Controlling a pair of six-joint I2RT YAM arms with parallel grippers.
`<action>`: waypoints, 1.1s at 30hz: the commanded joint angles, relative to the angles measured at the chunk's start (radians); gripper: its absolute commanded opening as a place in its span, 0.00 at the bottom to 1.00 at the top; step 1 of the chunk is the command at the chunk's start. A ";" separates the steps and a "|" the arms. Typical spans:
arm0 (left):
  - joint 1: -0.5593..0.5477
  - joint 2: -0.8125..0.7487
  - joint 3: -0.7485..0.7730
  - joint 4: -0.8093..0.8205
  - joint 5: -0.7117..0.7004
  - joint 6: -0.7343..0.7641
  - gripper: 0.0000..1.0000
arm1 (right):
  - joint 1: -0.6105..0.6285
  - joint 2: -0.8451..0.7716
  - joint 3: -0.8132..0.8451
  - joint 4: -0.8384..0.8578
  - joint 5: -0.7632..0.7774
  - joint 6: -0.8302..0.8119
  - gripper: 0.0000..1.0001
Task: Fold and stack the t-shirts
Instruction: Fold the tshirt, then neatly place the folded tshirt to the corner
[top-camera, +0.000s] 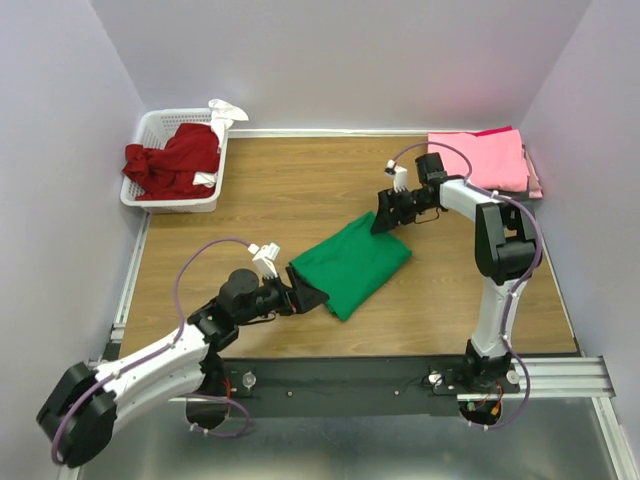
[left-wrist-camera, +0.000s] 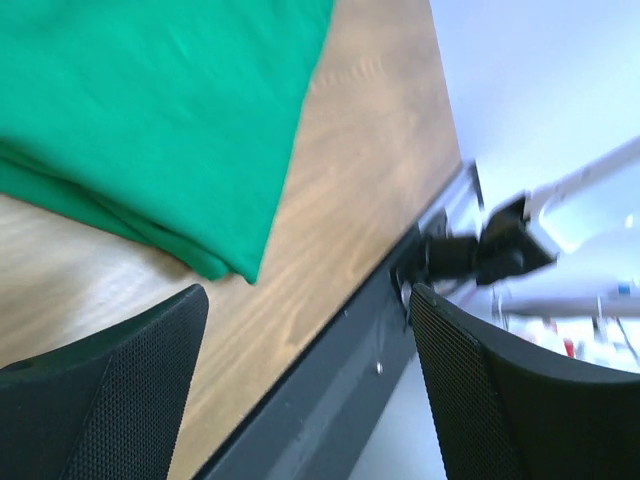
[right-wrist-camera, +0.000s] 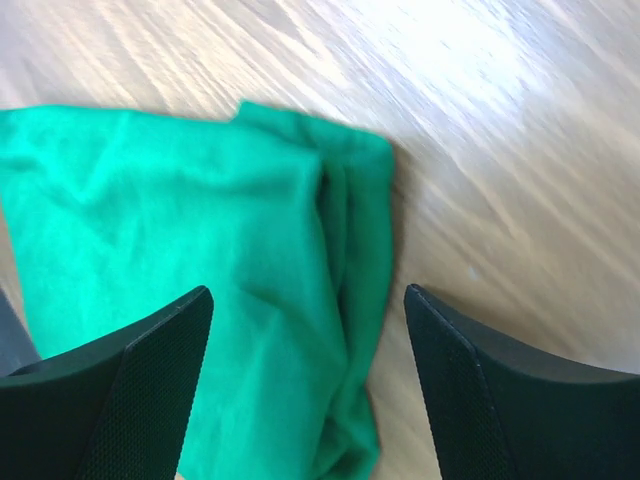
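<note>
Both hands are wide open and gripping nothing: left hand (top-camera: 305, 296) sits at the near-left end of the green shirt (top-camera: 352, 262), right hand (top-camera: 382, 218) at its far-right end. One per end makes sense if you want to handle a floppy shirt without it sagging. That shirt lies folded into a neat oblong, diagonal across the middle of the tabletop (top-camera: 300, 180), so I'd guess the fold is about done and stacking comes next. The pink stack (top-camera: 480, 158) waits in the far-right corner, well apart from it. Far left, the basket (top-camera: 172, 203) holds a crumpled red shirt (top-camera: 175, 160), not yet folded, with a white thing (top-camera: 225, 110) hanging over the rim; can't tell what it is.
</note>
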 joint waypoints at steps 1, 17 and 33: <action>0.029 -0.114 0.009 -0.182 -0.164 0.001 0.89 | 0.042 0.139 0.050 -0.149 -0.034 -0.085 0.84; 0.078 -0.198 0.170 -0.400 -0.258 0.152 0.89 | 0.092 0.164 0.061 -0.304 -0.154 -0.140 0.00; 0.086 -0.238 0.144 -0.384 -0.308 0.162 0.90 | 0.017 0.053 0.440 -0.413 -0.033 -0.204 0.00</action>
